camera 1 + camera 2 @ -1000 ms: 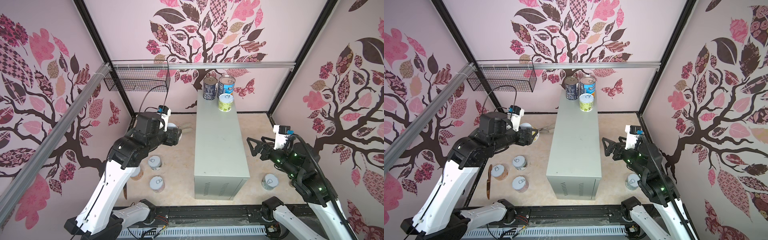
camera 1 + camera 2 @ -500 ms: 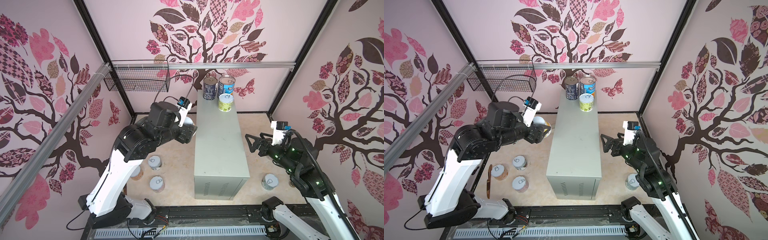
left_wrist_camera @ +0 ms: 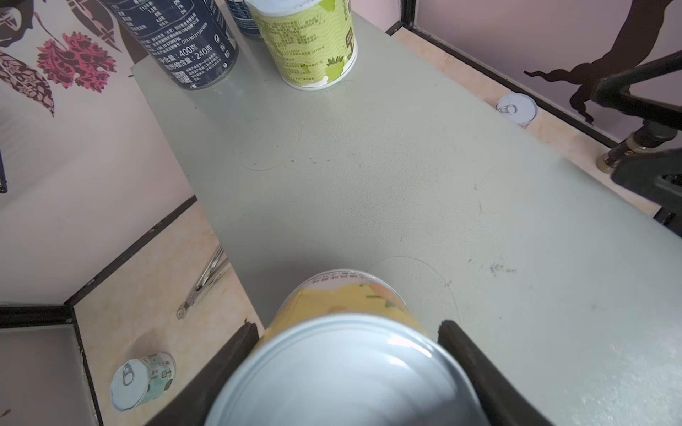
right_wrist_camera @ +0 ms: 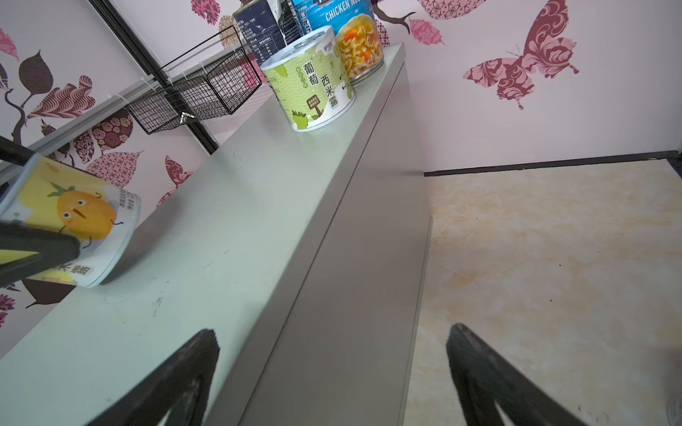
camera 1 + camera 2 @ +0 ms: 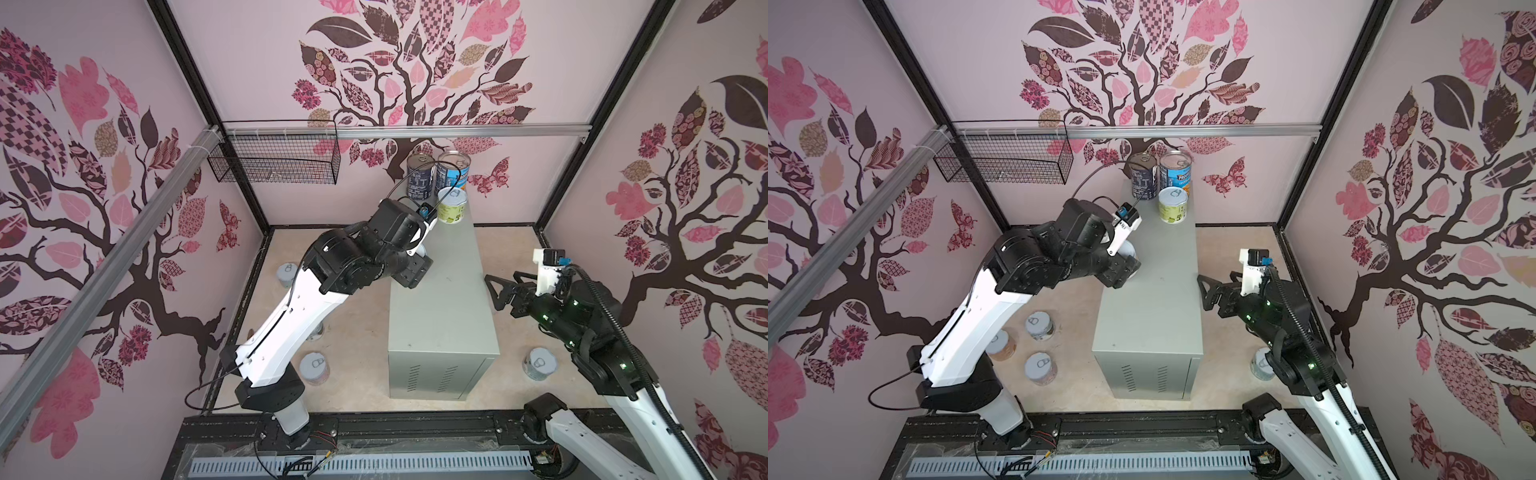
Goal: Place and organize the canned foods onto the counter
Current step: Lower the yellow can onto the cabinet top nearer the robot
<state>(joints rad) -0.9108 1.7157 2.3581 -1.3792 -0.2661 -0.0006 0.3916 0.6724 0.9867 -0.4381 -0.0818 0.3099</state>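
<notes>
Over the counter [image 3: 369,166], the yellow tin [image 4: 73,217] is clamped, tilted, in the left gripper [image 3: 347,330], judged ready for setting down; the right gripper [image 4: 334,330] is spread, empty.

Both arms pair glossy white shells on the long links with matte black joint housings. On the left arm [image 5: 286,328], thin black cables loop off the base and arc over the wrist to a white camera mount [image 5: 1120,235] with a blue plug. The right arm [image 5: 582,320] shows green status lights and a ribbed black conduit [image 5: 658,399]. Its fingers [image 4: 472,361] are black, tapering to blunt tips.
</notes>
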